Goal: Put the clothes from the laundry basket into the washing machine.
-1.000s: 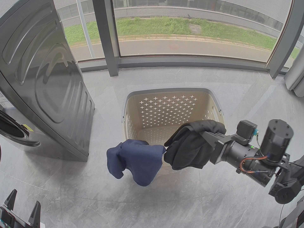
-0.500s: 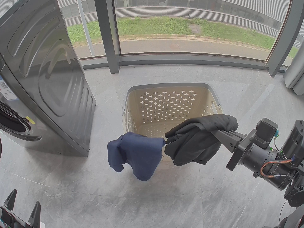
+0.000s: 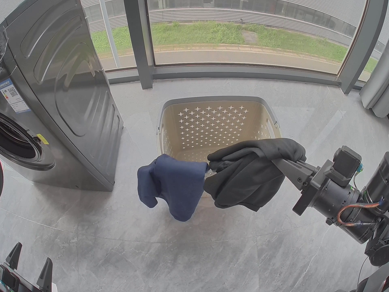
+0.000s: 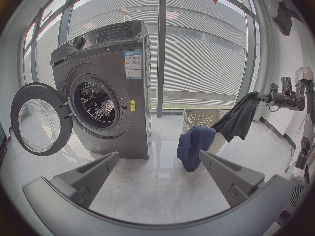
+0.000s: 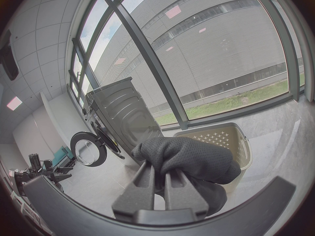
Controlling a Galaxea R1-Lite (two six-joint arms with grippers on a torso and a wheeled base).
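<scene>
The right gripper's (image 3: 285, 166) jaws grip the black garment (image 3: 243, 179). Its hanging folds could drag the blue garment (image 3: 174, 183) off the laundry basket (image 3: 219, 100) rim. The left gripper's (image 4: 158, 154) jaws gape empty.

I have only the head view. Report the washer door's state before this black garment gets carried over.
Observer: The left wrist view shows the round door swung wide open, clear of the opening.
Operator: Check inside the drum.
Observer: The part of the drum that shows is bare metal, with no clothes visible.
Operator: Confirm the grip.
Observer: In the right wrist view the right pincer is shut on the black garment, which drapes over its fingers.
</scene>
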